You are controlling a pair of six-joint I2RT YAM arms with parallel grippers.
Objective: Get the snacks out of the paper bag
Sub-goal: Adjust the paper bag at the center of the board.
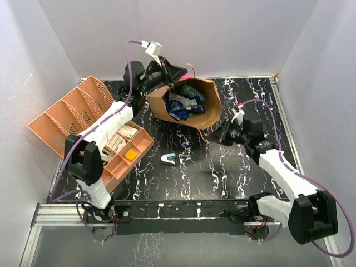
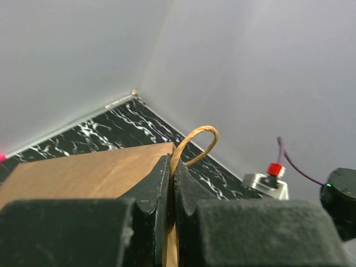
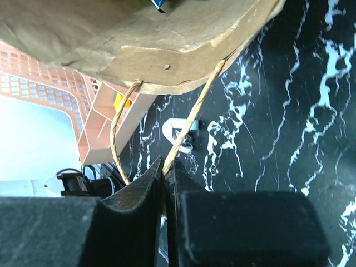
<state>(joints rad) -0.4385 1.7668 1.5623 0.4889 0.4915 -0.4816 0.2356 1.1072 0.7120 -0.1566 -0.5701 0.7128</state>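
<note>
The brown paper bag [image 1: 208, 114] is held tilted at the back of the table, its mouth facing the camera. Several snack packets [image 1: 185, 102], dark blue and green, show inside it. My left gripper [image 1: 177, 72] is shut on the bag's far handle loop [image 2: 196, 143]. My right gripper [image 1: 216, 135] is shut on the near handle loop [image 3: 189, 122], below the bag's near edge [image 3: 167, 53].
An orange divided tray [image 1: 94, 130] with small items lies open at the left. A small white and teal clip [image 1: 168, 159] lies on the black marbled table [image 1: 233, 172]; the right wrist view shows the clip [image 3: 181, 132] too. White walls close the back and sides.
</note>
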